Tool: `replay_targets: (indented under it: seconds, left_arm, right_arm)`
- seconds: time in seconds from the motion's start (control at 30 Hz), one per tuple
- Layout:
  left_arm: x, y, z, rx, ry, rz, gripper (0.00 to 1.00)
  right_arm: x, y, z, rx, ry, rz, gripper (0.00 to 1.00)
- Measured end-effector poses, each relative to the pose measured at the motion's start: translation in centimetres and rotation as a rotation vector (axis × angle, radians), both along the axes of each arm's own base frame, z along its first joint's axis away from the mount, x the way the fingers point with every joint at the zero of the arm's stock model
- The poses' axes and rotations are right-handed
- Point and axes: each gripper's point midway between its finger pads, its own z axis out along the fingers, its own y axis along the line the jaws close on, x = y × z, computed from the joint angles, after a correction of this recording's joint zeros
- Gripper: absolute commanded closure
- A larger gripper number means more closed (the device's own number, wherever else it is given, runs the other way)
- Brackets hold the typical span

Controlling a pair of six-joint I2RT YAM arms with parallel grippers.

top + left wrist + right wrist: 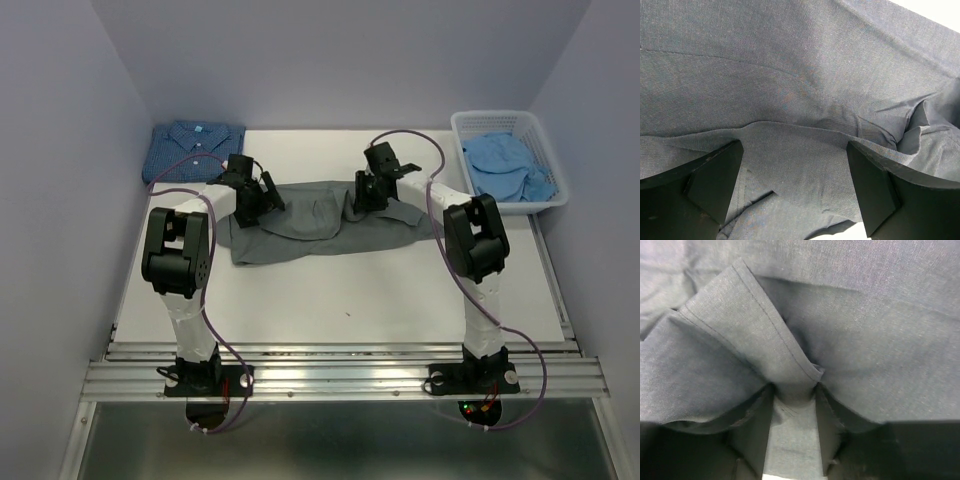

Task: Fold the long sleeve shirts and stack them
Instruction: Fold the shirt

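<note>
A plain grey long sleeve shirt (pixel 320 228) lies spread and rumpled across the middle of the table. Close above its left part hangs my left gripper (pixel 262 200), wide open. In the left wrist view grey cloth (pixel 790 75) fills the space between the spread fingers (pixel 715 180) of that gripper (pixel 795 150). My right gripper (pixel 365 195) is down on the shirt's right part. There its jaws (pixel 794 390) stand narrowed on either side of a raised hemmed fold (pixel 765 335), with cloth beyond both fingers (pixel 752 430). A dark blue dotted shirt (pixel 195 150) lies folded at the back left.
A white lattice basket (pixel 553 160) stands at the back right with a crumpled pale blue shirt (pixel 505 165) inside. Purple cables loop from both arms. Grey walls close in the table on the left, back and right.
</note>
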Motion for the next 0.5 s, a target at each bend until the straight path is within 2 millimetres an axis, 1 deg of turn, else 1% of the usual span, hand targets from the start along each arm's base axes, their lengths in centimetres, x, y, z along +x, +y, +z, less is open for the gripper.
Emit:
replay_targets:
  seconds: [0.1,0.17,0.3,0.37,0.43,0.5]
  left_arm:
    - [0.0,0.0,0.0,0.000,0.000,0.000,0.01]
    - [0.0,0.0,0.0,0.000,0.000,0.000,0.01]
    - [0.0,0.0,0.0,0.001,0.001,0.001,0.01]
    - [0.0,0.1,0.1,0.004,0.005,0.002,0.01]
    - [-0.1,0.2,0.0,0.008,0.008,0.005,0.01]
    - [-0.1,0.2,0.0,0.011,0.009,0.007,0.01]
  right_arm:
    - [0.0,-0.5,-0.1,-0.053,-0.010,-0.010,0.73]
    - [-0.1,-0.7,-0.2,-0.070,-0.012,-0.007,0.76]
    - [0.0,-1.6,0.1,-0.122,-0.016,-0.016,0.77]
    - [0.7,-2.5,0.6,-0.173,-0.047,-0.038,0.78]
    - [1.2,-3.5,1.2,-0.229,-0.081,-0.046,0.81]
    - [1.3,-4.8,2.2,-0.299,-0.130,-0.016,0.84]
